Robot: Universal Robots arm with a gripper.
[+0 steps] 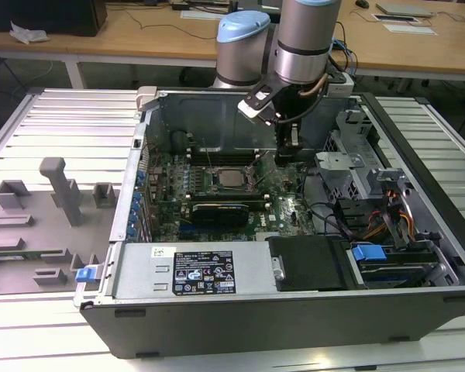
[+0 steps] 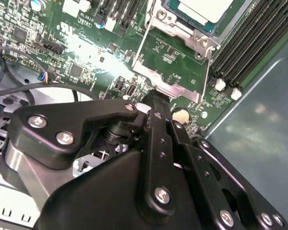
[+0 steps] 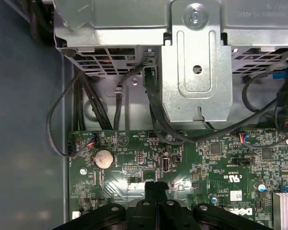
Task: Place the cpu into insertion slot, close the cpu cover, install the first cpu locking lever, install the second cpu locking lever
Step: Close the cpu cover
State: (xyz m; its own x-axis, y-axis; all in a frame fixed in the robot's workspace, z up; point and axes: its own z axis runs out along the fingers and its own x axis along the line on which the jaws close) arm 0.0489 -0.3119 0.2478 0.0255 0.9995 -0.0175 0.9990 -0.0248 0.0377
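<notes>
The cpu [image 1: 232,179] lies in the insertion slot [image 1: 215,183] in the middle of the motherboard; its pale top [image 2: 201,8] also shows in the second wrist view. The silvery cpu cover [image 2: 175,26] lies framed around it. A thin wire lever [image 2: 143,40] runs along the socket's side, and another thin rod [image 1: 255,161] rises beside the socket. My gripper [image 1: 289,155] hangs just to the exterior view's right of the socket, low over the board. Its black fingers are pressed together in both wrist views [image 2: 156,98] [image 3: 155,187], with nothing seen between them, beside the socket's metal bracket [image 2: 169,87].
A metal drive cage [image 3: 197,72] and black cables [image 3: 151,108] stand close beyond the gripper. Memory slots [image 2: 249,43] and the case wall [image 2: 259,139] flank the socket. A coin battery [image 3: 104,157] sits on the board. The power supply [image 1: 194,271] lines the near side.
</notes>
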